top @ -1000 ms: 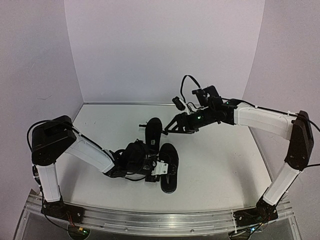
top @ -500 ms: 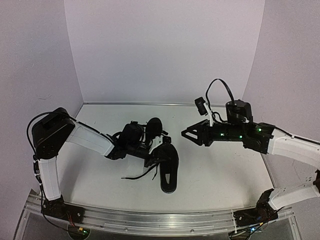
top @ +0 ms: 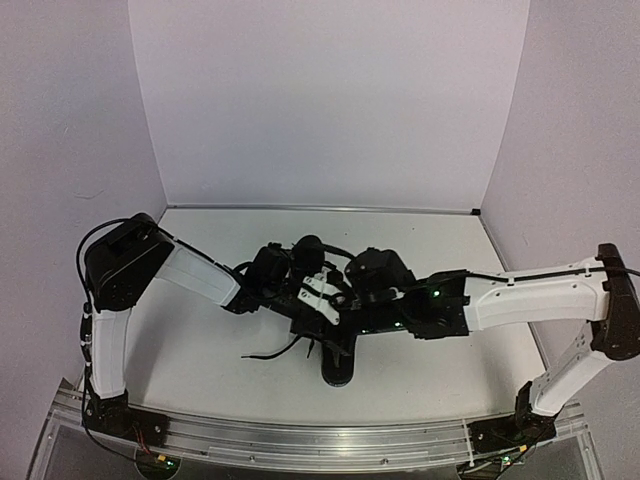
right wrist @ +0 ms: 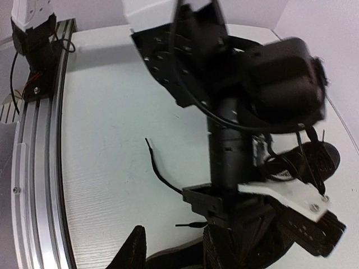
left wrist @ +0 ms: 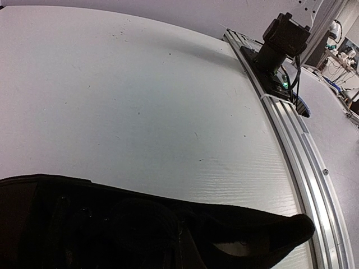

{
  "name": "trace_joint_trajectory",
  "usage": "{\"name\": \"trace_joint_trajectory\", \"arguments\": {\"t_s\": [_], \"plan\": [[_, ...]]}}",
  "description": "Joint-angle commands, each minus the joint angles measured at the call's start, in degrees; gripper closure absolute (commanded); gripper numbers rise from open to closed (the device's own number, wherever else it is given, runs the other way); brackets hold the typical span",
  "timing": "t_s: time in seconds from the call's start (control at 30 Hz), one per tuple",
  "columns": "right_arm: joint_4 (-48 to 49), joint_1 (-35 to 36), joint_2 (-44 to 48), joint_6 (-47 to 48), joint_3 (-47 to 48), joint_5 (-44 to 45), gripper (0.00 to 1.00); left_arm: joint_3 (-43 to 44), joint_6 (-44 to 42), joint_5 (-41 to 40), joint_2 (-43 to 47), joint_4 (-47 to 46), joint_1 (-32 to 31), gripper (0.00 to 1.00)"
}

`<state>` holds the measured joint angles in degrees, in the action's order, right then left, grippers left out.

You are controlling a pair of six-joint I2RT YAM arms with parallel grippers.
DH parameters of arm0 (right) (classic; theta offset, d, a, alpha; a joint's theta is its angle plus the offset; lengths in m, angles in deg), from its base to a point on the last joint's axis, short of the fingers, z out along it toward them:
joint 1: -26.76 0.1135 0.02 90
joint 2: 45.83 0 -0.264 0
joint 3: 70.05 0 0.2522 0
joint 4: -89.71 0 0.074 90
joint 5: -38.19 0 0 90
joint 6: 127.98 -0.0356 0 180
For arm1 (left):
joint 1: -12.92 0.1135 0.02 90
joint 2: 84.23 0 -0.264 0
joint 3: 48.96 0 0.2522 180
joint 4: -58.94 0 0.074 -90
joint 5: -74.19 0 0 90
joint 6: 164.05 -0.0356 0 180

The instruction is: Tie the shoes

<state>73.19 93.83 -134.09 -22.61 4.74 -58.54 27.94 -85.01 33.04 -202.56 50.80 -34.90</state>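
Top: both arms meet mid tabletop [top: 200, 340]. Far shoe [top: 308, 250] shows behind the wrists. Near shoe [top: 338, 368] has one end poking out below them, rest covered. Left claw [top: 315, 295] and right claw [top: 345, 312] sit close together over near shoe. Loose lace [top: 272, 352] trails left on tabletop.
L wrist: bare tabletop, rail [left wrist: 297, 145], dark blurred mass at bottom; can't tell left claw's opening.
R wrist: right claw fingers [right wrist: 134, 249] spread apart, tabletop showing btwn them; left arm's wrist just ahead, lace on tabletop.
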Motion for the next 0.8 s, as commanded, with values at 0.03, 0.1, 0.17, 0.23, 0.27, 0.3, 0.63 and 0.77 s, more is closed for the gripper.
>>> {"name": "trace_joint_trajectory", "arguments": {"t_s": [0.03,0.1,0.17,0.23,0.27,0.3,0.63,0.77], "plan": [[-4.93,4.8,-10.43,10.4,9.69,4.79,0.63,3.01,1.41,3.35,-1.59,1.55,0.63,1.0],[-6.94,5.62,-14.42,11.55,13.35,4.74,0.62,3.06,1.65,3.65,-1.87,1.29,0.77,1.0],[-9.15,5.88,-18.05,12.7,16.31,4.98,0.6,3.16,1.63,3.73,-1.98,1.31,0.81,1.0],[-10.89,5.88,-20.58,13.71,19.22,5.8,0.59,3.14,1.62,3.72,-2.07,1.26,0.81,1.0],[-11.23,5.88,-21.81,14.11,20.25,6.16,0.59,3.17,1.54,3.74,-2.17,1.25,0.81,1.0],[-11.66,5.88,-23.01,14.48,21.25,6.53,0.58,3.23,1.47,3.72,-2.27,1.27,0.81,1.0],[-15.55,5.88,-31.51,15.96,27.38,9.13,0.52,3.62,0.56,3.44,-3.45,1.42,0.81,1.0],[-16.89,5.88,-34.4,16.82,29.79,10.03,0.53,3.9,0.21,3.54,-3.93,1.58,0.81,1.0]]}}
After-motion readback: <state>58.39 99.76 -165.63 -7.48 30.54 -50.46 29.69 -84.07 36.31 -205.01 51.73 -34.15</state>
